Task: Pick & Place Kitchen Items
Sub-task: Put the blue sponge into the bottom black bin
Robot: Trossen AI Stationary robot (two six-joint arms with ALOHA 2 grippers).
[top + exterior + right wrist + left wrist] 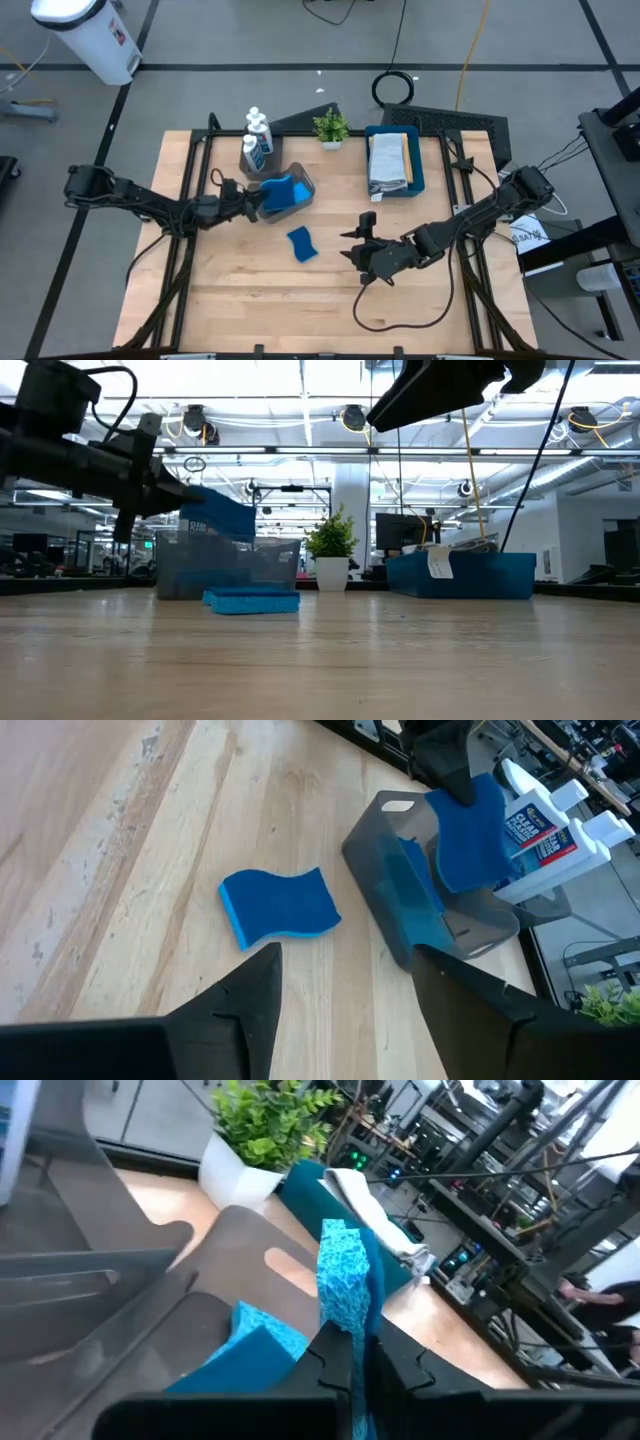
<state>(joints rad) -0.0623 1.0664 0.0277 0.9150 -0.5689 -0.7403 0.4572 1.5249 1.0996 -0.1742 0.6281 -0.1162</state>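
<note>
My left gripper (252, 200) is shut on a wavy-edged blue sponge (276, 194) over a grey see-through bin (298, 190); it also shows in the left wrist view (350, 1380). Another blue sponge (262, 1342) lies inside the bin. A third blue sponge (302, 244) lies flat on the table, near of the bin. My right gripper (345, 990) is open and empty, just right of that sponge (280, 905). White bottles with blue labels (257, 135) stand behind the bin. My left gripper pinches the sponge's two broad faces (345, 1315) between its two fingers, at the sponge's near end. The fingers come level from the table's left. The sponge stands on edge and sticks out past the fingertips, lifted clear over the bin's open top (225, 540).
A blue tray (417, 165) holding folded cloths (388, 160) stands at the back right. A small potted plant (331, 127) stands between tray and bottles. Bare wood lies along the near half of the table (250, 300).
</note>
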